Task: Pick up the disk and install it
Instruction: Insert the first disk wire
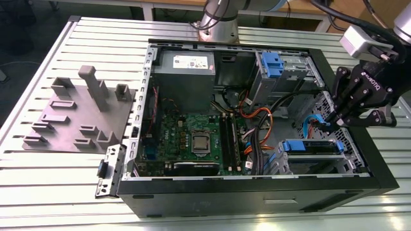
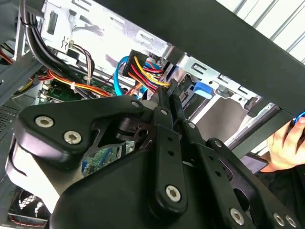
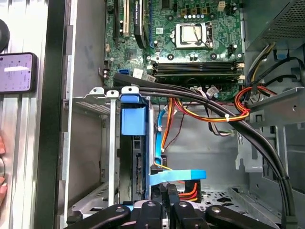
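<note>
- Exterior view: open computer case (image 1: 257, 192) laid on its side on the slatted tabletop (image 1: 38, 163), side panel off, probably to turn the bays up toward the arm.
- Arm's end effector (image 1: 328, 124) lowered inside the case at the exterior view's right, just above the lower drive bay; fingers (image 2: 167, 109) nearly closed in both wrist views, at the black connector end of the blue flat cable.
- Apparently seated already in that lower bay: the disk (image 1: 311, 146), standing on edge between the metal walls, blue rail on its upper side; on edge most likely for sliding on its rails along the bay guides. Same disk (image 3: 139, 162) in the first wrist view, as a dark slab under a blue tab.
- Blue flat cable (image 3: 178, 175) lying across at the fingertips, near the connector end of the disk; touching or not, cannot tell.
- Orange, red and black cable bundle (image 3: 209, 112) tied together, seemingly to keep the way to the bay free.
- Grey fixture plate (image 1: 77, 115) on the tabletop, well apart from the end effector.
- Hand (image 2: 286, 140) of a person close outside the case wall.
- Writing: white sticker (image 1: 191, 61) on the power-supply box, print too small to read; white lettering on the end effector's body, left unread.
</note>
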Tool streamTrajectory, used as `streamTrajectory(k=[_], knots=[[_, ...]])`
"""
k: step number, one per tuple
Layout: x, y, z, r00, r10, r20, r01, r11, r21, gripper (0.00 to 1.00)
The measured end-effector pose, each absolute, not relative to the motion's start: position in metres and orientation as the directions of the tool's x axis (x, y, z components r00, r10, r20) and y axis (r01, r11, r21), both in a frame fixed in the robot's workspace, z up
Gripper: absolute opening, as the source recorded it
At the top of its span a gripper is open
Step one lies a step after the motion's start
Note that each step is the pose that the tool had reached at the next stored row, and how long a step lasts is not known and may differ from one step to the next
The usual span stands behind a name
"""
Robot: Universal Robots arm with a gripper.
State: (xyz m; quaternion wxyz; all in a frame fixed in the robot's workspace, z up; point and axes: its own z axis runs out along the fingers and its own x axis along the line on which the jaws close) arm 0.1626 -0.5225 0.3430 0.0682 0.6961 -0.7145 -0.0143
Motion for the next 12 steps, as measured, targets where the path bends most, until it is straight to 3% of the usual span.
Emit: streamTrajectory(k=[12], knots=[[0.1563, -0.5326, 0.3417, -0.006, -0.997, 0.074, -0.996, 0.013, 0.083, 0.16]])
